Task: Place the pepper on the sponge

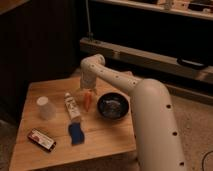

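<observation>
Bench (107, 141): light wood, viewed from its near edge.

Red-and-white box (41, 139): lies flat at the near left corner.

Blue sponge (76, 133): at 3 o'clock from the box, apart from it.

White tube (72, 106): lies at 12 o'clock from the sponge.

Pale cup (45, 107): stands at 9 o'clock from the tube.

Dark bowl (112, 106): sits at 3 o'clock from the tube.

Orange pepper (87, 100): between tube and bowl, at 1 o'clock from the sponge and apart from it.

Pincer (88, 90): positioned at the pepper's far end. It is apart, not clamped on the pepper.

White arm (150, 115): enters from the near right and curves over the bench's far side.
</observation>
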`<action>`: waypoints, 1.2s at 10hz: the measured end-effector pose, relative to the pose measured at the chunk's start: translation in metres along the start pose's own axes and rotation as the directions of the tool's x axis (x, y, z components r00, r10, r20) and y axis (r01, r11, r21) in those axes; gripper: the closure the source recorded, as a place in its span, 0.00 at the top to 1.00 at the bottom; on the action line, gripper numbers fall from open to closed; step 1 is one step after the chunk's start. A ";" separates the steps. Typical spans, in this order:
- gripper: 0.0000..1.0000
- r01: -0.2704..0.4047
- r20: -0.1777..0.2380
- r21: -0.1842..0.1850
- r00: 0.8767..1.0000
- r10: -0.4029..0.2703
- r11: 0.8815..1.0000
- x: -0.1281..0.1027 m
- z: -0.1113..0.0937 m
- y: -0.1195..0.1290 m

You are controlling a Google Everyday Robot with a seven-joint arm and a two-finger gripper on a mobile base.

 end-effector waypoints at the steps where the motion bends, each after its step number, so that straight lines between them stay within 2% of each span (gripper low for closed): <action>1: 0.80 -0.008 -0.006 -0.011 1.000 0.008 1.000 0.001 0.002 0.002; 4: 0.80 -0.026 -0.017 -0.038 1.000 0.025 0.999 0.004 0.011 0.008; 8: 0.80 -0.027 -0.022 -0.046 0.999 0.026 0.999 0.005 0.014 0.010; 12: 0.80 -0.025 -0.011 -0.072 1.000 0.024 0.997 0.005 0.023 0.012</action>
